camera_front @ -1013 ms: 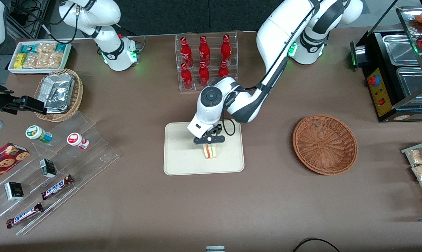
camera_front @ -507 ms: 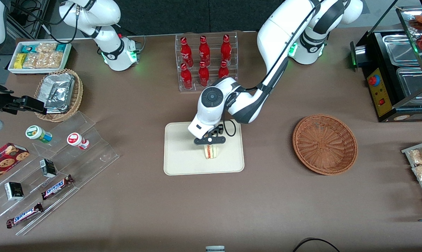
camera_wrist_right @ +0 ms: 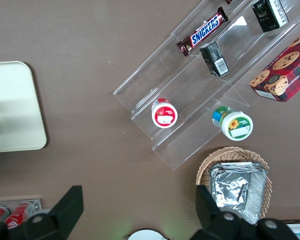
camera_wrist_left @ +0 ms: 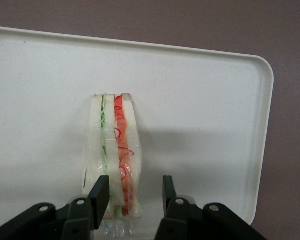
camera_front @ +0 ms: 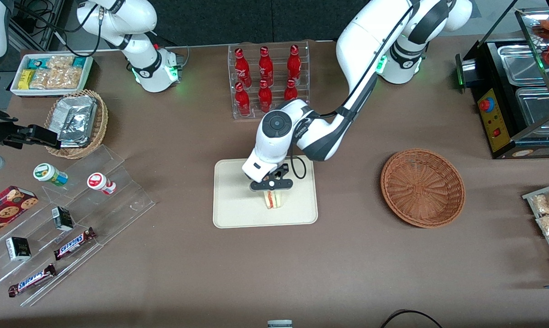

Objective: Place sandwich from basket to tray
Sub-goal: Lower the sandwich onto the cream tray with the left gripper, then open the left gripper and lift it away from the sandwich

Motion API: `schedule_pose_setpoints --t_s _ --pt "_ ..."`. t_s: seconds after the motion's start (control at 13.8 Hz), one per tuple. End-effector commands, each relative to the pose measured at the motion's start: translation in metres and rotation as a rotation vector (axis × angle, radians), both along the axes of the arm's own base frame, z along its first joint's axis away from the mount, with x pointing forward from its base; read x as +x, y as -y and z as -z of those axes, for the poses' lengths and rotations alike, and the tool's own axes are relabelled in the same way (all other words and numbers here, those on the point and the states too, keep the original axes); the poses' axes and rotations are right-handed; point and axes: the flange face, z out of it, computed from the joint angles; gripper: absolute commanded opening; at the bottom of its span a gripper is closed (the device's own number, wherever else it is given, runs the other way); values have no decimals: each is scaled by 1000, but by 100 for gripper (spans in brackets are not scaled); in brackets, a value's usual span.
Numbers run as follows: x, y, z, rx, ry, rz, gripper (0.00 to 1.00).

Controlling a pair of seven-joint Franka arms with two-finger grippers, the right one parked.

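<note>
A: Where is the small triangular white-bread sandwich with orange-red and pale green filling point(camera_front: 273, 199) point(camera_wrist_left: 113, 160) sitting?

B: It is standing on its edge on the flat cream-coloured rectangular tray point(camera_front: 238, 214) point(camera_wrist_left: 200, 100), toward about four o'clock of the tray's middle as the front camera sees it.

A: And the left arm's two-finger gripper point(camera_front: 271, 186) point(camera_wrist_left: 131, 192)?

B: It is hanging right over the sandwich. Its black fingers point(camera_wrist_left: 99, 196) are standing spread, one clear of the bread's white side, the other clear of the red side, so nothing is being squeezed.

A: The round reddish-brown woven wicker basket point(camera_front: 423, 187)?

B: It is lying at the tray's three o'clock, well apart, toward the working arm's end of the table.
</note>
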Motion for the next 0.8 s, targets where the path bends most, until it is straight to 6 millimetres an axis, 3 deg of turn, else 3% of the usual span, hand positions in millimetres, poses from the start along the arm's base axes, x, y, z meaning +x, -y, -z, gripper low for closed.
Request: schedule_pose_setpoints --t_s 0.0,0.29,0.36,0.51,0.58,0.72 --pt "0 -1 -10 12 -8 -6 51" --pt "0 -3 -17 21 -16 -5 51" --pt "-1 -5 -20 30 -23 -4 56" --pt "2 -9 -43 29 -11 -5 90" --pt "10 -20 -60 26 -7 -20 99" --pt "22 -42 -95 24 1 -49 99"
